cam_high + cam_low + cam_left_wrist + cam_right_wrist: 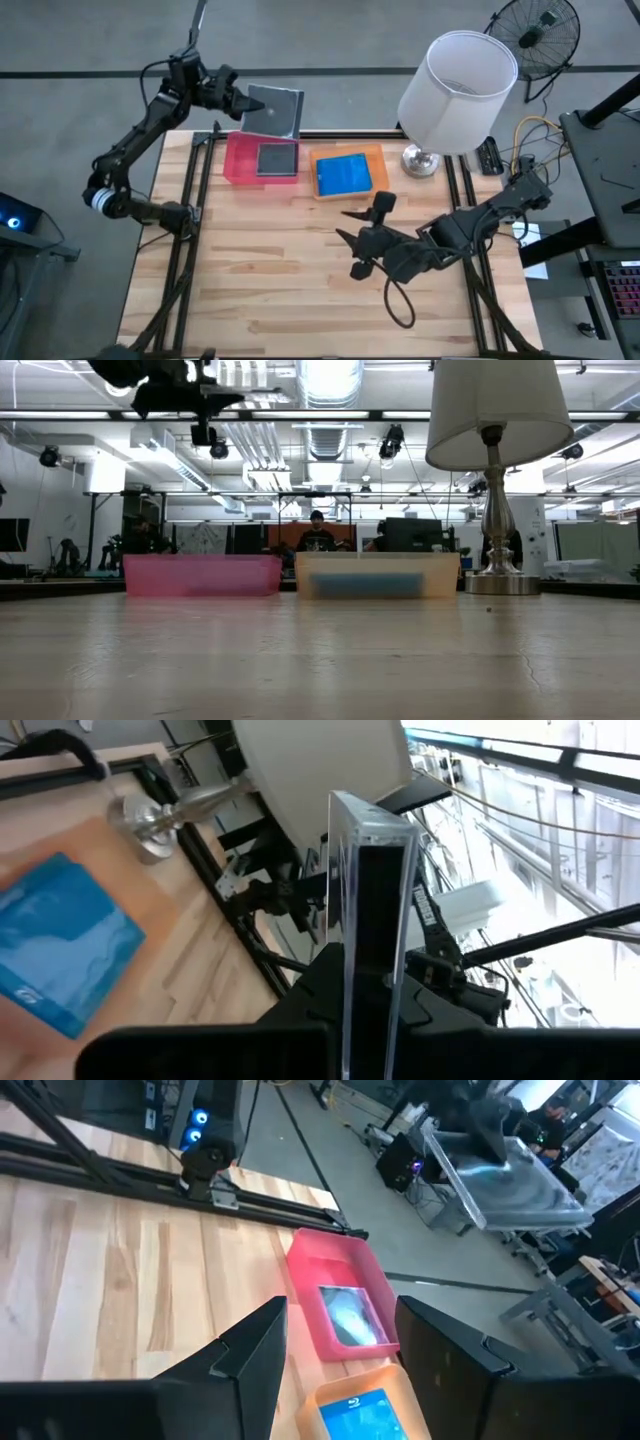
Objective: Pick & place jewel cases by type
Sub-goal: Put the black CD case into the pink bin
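A dark, glossy square jewel case (272, 110) hangs in the air over the table's far edge, just behind the pink tray (238, 160), with my left gripper (238, 103) shut on it. The left wrist view shows this case edge-on (372, 900). Another dark case (277, 160) lies flat in the pink tray. A blue case lies in the orange tray (372, 153) beside it. My right gripper (345, 225) hovers open above the middle of the table, right of centre, pointing toward the trays with nothing between its fingers (250, 1355). My left gripper pinches the dark case between its two fingers at the case's left edge (250, 106). The fingers come level from the table's left. The case is lifted clear and lies roughly flat, its broad face up.
A lamp with a white shade (458, 88) and a metal foot (420, 160) stands at the far right, next to the orange tray. Black frame rails (190, 210) run along both sides of the table. The near half of the wooden top (280, 290) is bare.
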`<state>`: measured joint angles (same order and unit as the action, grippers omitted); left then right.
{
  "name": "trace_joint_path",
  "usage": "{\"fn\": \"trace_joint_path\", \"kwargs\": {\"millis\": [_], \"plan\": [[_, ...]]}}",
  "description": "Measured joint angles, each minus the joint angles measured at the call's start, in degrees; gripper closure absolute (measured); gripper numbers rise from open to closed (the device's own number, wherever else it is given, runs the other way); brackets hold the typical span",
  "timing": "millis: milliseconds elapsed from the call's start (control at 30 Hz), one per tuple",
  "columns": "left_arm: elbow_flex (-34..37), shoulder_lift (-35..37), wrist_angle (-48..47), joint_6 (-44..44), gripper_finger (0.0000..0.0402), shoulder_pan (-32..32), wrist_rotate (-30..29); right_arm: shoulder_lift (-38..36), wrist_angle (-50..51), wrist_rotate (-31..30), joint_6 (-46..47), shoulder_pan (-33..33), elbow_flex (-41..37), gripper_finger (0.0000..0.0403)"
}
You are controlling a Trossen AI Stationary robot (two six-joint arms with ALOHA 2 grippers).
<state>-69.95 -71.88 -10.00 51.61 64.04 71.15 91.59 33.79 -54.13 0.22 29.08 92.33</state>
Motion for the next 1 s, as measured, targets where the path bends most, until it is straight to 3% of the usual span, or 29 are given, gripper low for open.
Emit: {"fn": "trace_joint_path", "kwargs": {"millis": [200,567,833,1000], "plan": [[2.22,-4.03,0.09,-5.08,0.0401,2.87,1.81,-0.13,-0.13,-0.09,-0.18,0.00,0.00,0.0220],[14.61,-7.76,3.46,-12.27,0.0401,6.26,-0.43,-0.22,-0.18,-0.28,1.12,0.00,0.00,0.0220],[24.17,-10.82,16.32,-8.18,0.0401,7.75,-0.88,-0.22,-0.31,-0.27,1.30,0.02,0.01,0.0220],[26.44,-14.11,20.00,-6.94,0.0401,7.73,-1.61,-0.22,-0.29,-0.05,1.28,0.02,0.00,0.0220]]}}
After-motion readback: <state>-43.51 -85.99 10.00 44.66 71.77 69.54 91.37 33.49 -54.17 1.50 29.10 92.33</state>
